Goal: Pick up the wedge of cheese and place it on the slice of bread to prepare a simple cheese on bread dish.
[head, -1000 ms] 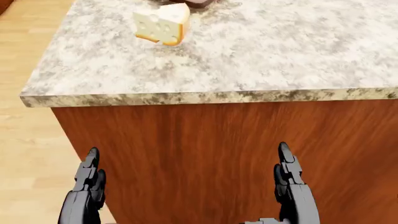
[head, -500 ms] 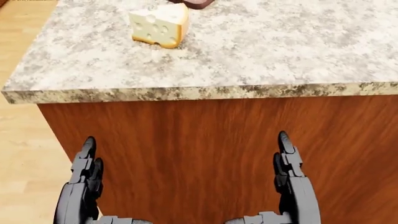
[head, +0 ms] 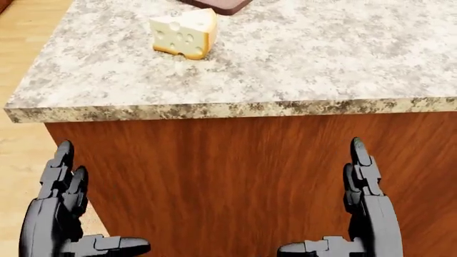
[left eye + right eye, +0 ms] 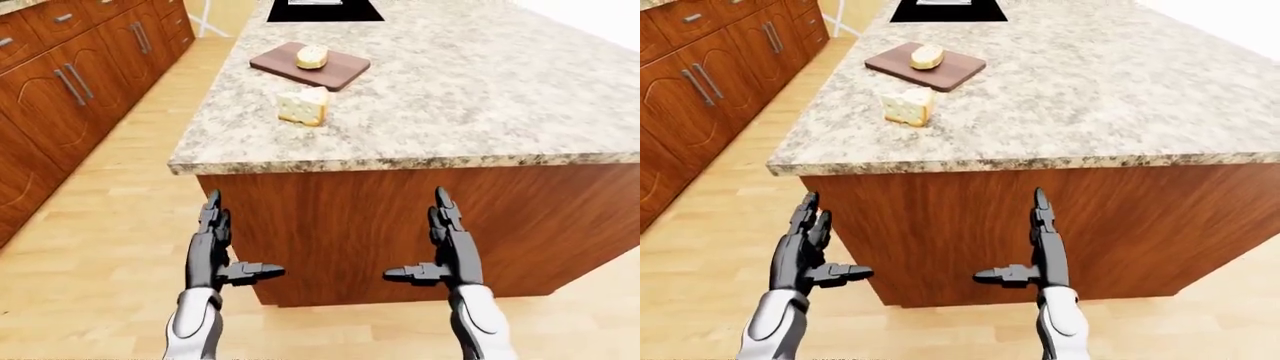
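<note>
Standing at the near edge of a stone-topped counter (image 4: 480,90), not yet reaching. Cheese wedge (image 4: 303,106) resting on the counter near its left corner, at about eleven o'clock from the hands. Bread slice (image 4: 312,56) lying on a dark cutting board (image 4: 345,70) just beyond the cheese, at twelve o'clock from it, so probably only a short carry. Left hand (image 4: 212,251) and right hand (image 4: 447,251) both empty, fingers spread apart and upright, thumbs pointing inward, held low against the wooden cabinet face (image 4: 340,225), well below the countertop; raising needed first.
</note>
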